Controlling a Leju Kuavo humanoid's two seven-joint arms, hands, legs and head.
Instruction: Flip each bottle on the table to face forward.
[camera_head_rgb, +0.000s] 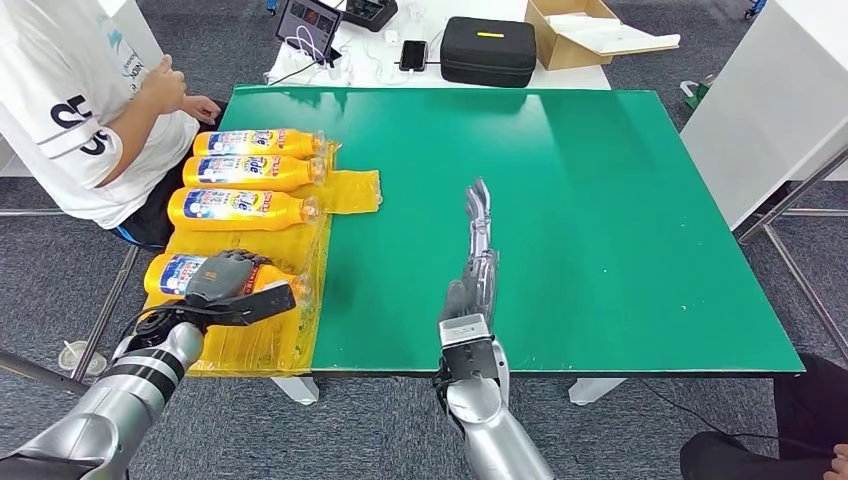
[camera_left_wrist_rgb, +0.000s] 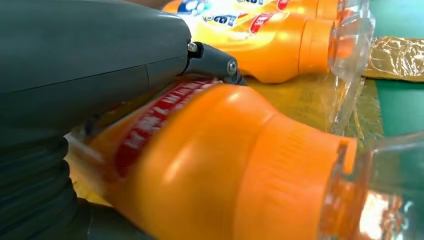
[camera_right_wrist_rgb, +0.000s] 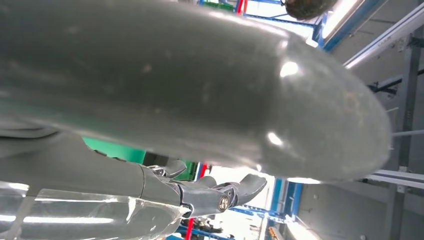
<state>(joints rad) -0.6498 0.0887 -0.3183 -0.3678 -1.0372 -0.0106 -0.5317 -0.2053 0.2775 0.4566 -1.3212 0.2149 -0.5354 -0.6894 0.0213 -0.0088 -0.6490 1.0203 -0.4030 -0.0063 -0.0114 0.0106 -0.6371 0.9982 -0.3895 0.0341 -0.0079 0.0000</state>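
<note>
At the green surface's (camera_head_rgb: 600, 230) left edge, the left hand (camera_head_rgb: 228, 283) wraps its fingers (camera_head_rgb: 262, 302) around the nearest orange bottle (camera_head_rgb: 170, 274) on yellow plastic wrap (camera_head_rgb: 345, 190), three more bottles (camera_head_rgb: 245, 208) lying beyond, while the right hand (camera_head_rgb: 478, 255) is raised empty above mid-surface, fingers extended straight.

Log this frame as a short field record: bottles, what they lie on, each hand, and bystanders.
bottles: four orange bottles lying on their sides in a row, caps pointing toward table centre
nearest bottle: held by the left hand
other bottles: three beyond it, the farthest, labels showing
surface: yellow plastic sheet on the left part of the green table
right hand: raised and extended over bare table, holding nothing
bystander: a person seated at the table's far left corner
</note>
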